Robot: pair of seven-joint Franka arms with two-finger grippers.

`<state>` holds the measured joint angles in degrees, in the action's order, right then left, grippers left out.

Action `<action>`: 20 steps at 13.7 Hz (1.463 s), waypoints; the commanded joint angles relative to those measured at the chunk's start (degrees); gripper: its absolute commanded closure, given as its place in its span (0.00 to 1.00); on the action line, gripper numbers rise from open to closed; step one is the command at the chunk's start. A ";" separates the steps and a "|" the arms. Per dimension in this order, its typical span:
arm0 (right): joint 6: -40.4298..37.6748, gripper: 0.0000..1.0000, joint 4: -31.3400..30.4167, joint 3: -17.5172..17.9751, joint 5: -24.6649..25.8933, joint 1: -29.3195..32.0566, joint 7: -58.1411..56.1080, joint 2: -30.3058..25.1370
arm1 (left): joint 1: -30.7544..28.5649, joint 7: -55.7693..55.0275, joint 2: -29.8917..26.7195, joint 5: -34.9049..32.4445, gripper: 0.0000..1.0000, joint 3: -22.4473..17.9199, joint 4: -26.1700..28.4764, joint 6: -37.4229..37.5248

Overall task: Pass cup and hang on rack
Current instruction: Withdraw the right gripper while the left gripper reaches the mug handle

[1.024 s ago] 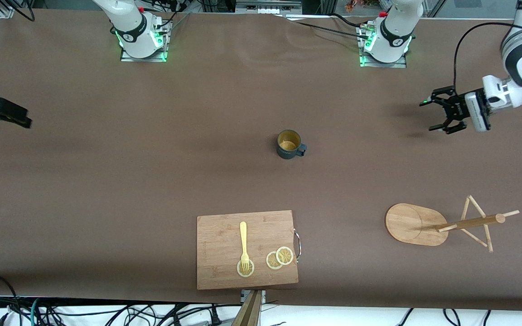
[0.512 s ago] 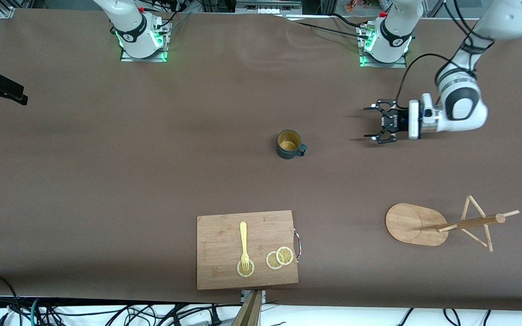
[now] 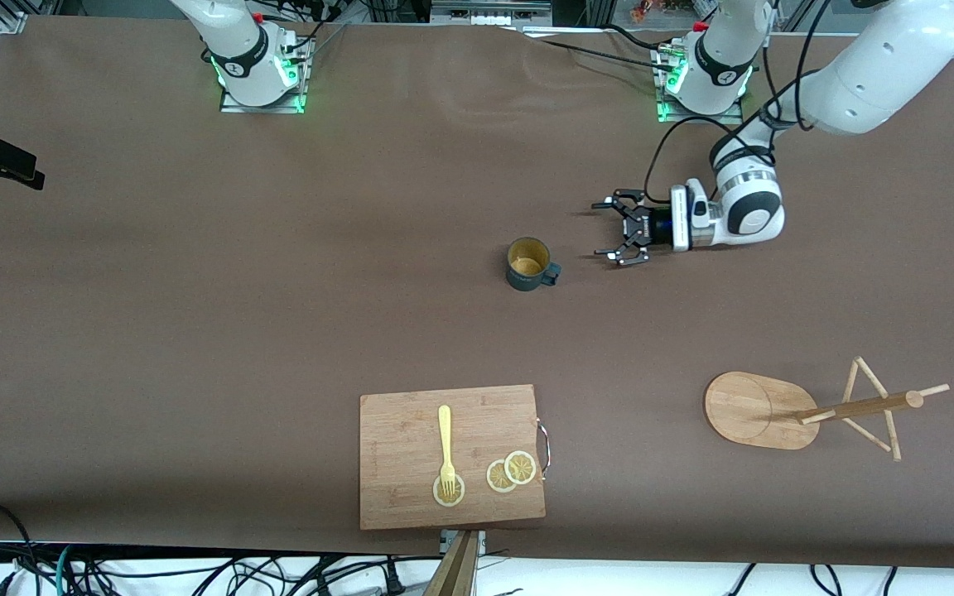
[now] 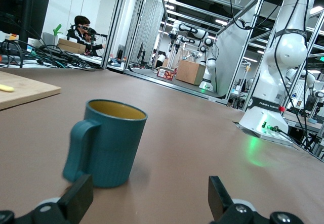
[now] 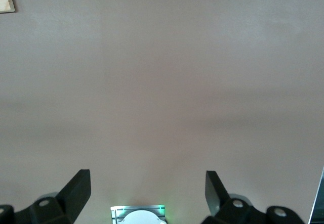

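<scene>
The dark teal cup point(image 3: 529, 264) stands upright in the middle of the table, gold inside showing, its handle turned toward the left arm's end. My left gripper point(image 3: 610, 230) hovers low beside it on the handle side, a short gap away, open and empty. In the left wrist view the cup point(image 4: 107, 143) stands just ahead of the open left gripper point(image 4: 147, 204), off toward one fingertip. The bamboo rack point(image 3: 757, 410) stands toward the left arm's end, nearer the front camera. My right gripper point(image 3: 5, 161) waits open over the right arm's end; in its own view the right gripper point(image 5: 147, 191) is empty.
A wooden cutting board point(image 3: 411, 497) lies at the front edge with a yellow fork point(image 3: 445, 443) and lemon slices point(image 3: 511, 471) on it. The arms' bases point(image 3: 260, 74) point(image 3: 702, 79) stand along the back. Bare brown table surrounds the cup.
The left arm has swung in from the left arm's end toward the cup, its gripper staying open. The right gripper has shifted slightly at the table's edge.
</scene>
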<state>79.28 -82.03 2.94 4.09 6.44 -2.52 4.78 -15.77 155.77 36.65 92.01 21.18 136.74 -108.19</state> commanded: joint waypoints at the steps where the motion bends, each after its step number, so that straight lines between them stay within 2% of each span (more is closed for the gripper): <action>1: -0.18 0.00 -0.85 0.40 -0.49 0.24 0.77 -0.65 | 4.69 6.12 1.05 5.18 0.00 -0.43 -2.87 0.44; 4: 0.26 0.00 -0.85 0.31 -0.31 0.50 0.77 -0.39 | 7.24 7.70 5.35 6.94 0.00 -0.43 -8.57 -0.69; 7: 0.35 0.00 -0.85 0.31 -0.31 0.59 0.85 -0.39 | 8.91 9.37 7.64 8.70 0.00 -0.43 -11.83 -2.02; 17: 0.44 0.00 -0.77 0.57 -0.40 0.15 0.85 -0.39 | 8.30 9.46 9.31 8.88 0.00 -0.61 -15.44 -1.85; 20: 0.44 0.00 -0.77 0.57 -0.40 0.15 0.85 -0.39 | 10.31 9.64 10.37 10.98 0.00 -0.70 -16.23 -2.11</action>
<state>79.38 -82.13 3.25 4.09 6.40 -2.31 5.02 -7.20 157.26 44.95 99.22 20.40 121.59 -110.30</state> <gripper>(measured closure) 0.000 0.000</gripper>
